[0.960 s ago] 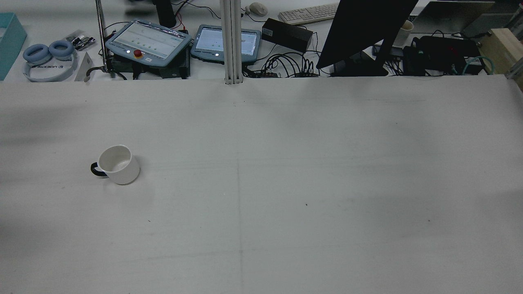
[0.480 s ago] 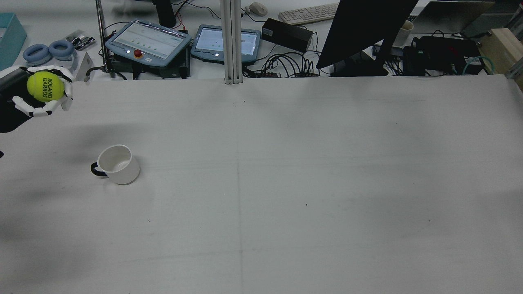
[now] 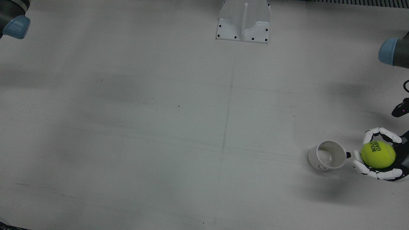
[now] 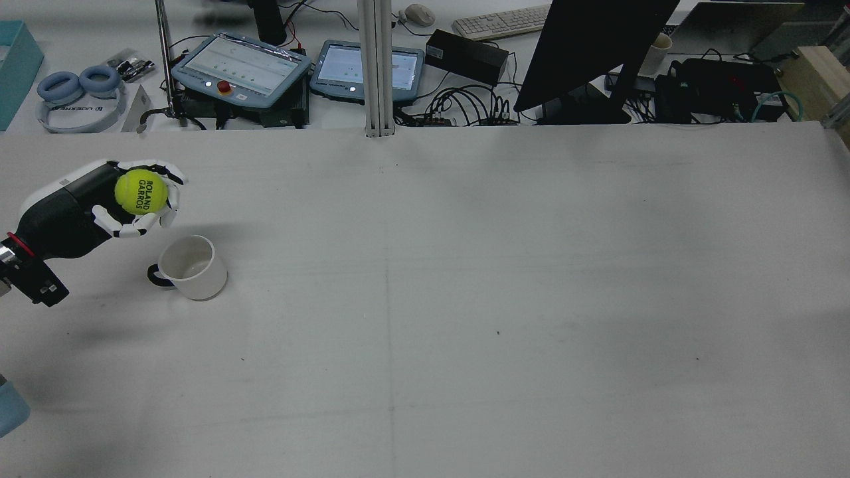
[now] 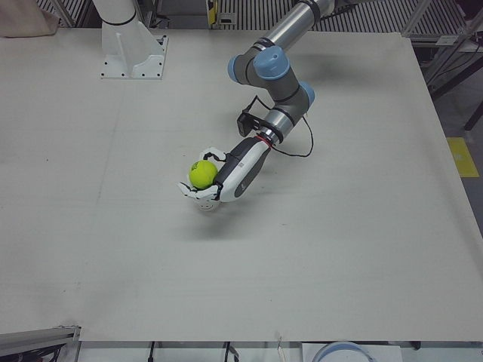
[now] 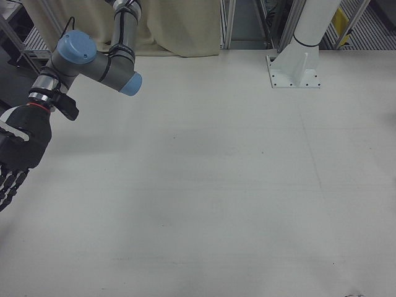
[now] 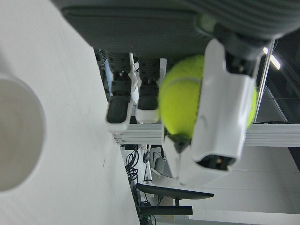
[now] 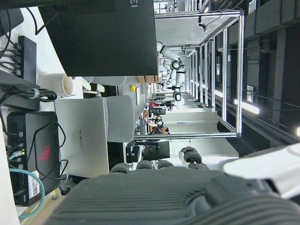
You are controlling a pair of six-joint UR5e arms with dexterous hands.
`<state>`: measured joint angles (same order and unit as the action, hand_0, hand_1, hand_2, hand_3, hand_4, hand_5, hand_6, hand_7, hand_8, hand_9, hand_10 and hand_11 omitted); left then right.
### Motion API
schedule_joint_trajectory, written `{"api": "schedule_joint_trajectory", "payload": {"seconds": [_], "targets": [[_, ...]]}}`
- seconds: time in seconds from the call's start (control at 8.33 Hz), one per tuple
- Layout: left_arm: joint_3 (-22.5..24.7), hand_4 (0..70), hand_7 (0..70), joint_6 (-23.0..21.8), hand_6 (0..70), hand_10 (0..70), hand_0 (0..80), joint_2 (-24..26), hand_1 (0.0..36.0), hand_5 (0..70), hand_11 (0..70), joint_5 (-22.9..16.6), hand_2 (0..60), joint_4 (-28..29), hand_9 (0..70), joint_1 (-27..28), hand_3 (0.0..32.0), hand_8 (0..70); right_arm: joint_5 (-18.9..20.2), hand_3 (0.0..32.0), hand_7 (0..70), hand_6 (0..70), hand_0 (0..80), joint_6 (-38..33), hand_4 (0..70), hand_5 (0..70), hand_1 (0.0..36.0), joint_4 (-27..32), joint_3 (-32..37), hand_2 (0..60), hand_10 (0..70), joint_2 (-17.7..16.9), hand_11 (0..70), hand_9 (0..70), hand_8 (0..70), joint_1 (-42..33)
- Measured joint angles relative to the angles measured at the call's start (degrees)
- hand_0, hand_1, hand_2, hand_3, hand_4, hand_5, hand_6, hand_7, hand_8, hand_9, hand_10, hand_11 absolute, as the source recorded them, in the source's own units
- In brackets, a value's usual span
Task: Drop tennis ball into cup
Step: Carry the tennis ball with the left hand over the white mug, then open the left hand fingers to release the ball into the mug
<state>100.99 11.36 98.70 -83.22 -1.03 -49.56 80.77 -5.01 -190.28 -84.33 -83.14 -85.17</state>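
White table (image 4: pixel 465 265), seemingly scuffed; cluttered desk (image 4: pixel 465 60) beyond.

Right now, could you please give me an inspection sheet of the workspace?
Surface: white table, bare apart from the cup.
Job's things: white cup upright, empty; tennis ball held above the table, beside the cup, not over its mouth.
Clutter: nothing seen on the work surface.
Robot hands: left robot hand shut on the ball; right robot hand off to the side, holding nothing, fingers extended.
Cables: a black cable loops at the left wrist.
Surroundings: teach pendants, headphones, monitor beyond the far edge.
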Motion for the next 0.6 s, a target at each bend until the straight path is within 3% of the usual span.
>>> {"api": "schedule_joint_trajectory", "payload": {"seconds": [0.12, 0.24, 0.36, 0.48, 0.6], "targets": [[-0.39, 35.4, 70.0, 0.07, 70.0, 35.3, 74.0, 0.0, 34.9, 28.4, 52.3, 0.38, 57.7, 0.36, 54.9, 1.11, 0.0, 43.7, 0.0, 0.0, 0.0, 0.0, 0.0, 0.0, 0.0, 0.0, 0.0, 0.0, 0.0, 0.0, 0.0, 0.0, 0.0, 0.0, 0.0, -0.02], [-1.63, 26.4, 42.3, 0.22, 57.5, 26.1, 59.4, 0.08, 30.9, 19.4, 40.3, 0.48, 50.4, 1.67, 26.7, 1.68, 0.0, 25.5, 0.0, 0.0, 0.0, 0.0, 0.0, 0.0, 0.0, 0.0, 0.0, 0.0, -0.02, 0.0, 0.0, 0.0, 0.0, 0.0, 0.0, -0.02], [-3.25, 23.8, 33.6, 0.26, 46.5, 24.2, 57.8, 0.23, 30.3, 17.3, 37.4, 0.45, 48.2, 3.48, 22.7, 2.47, 0.0, 21.6, 0.0, 0.0, 0.0, 0.0, 0.0, 0.0, 0.0, 0.0, 0.0, 0.0, -0.04, 0.0, 0.0, 0.0, 0.0, 0.0, 0.0, -0.01], [-4.23, 21.3, 29.5, 0.26, 43.0, 22.4, 56.1, 0.38, 29.3, 16.4, 34.8, 0.4, 48.0, 4.67, 20.7, 3.28, 0.0, 20.0, 0.0, 0.0, 0.0, 0.0, 0.0, 0.0, 0.0, 0.0, 0.0, 0.0, -0.04, 0.0, 0.0, 0.0, 0.0, 0.0, 0.0, -0.03], [-4.66, 19.7, 27.3, 0.25, 44.5, 21.6, 55.2, 0.49, 28.5, 16.5, 33.6, 0.36, 48.5, 5.26, 19.6, 3.8, 0.0, 19.9, 0.0, 0.0, 0.0, 0.0, 0.0, 0.0, 0.0, 0.0, 0.0, 0.0, -0.04, 0.0, 0.0, 0.0, 0.0, 0.0, 0.0, -0.05]]}}
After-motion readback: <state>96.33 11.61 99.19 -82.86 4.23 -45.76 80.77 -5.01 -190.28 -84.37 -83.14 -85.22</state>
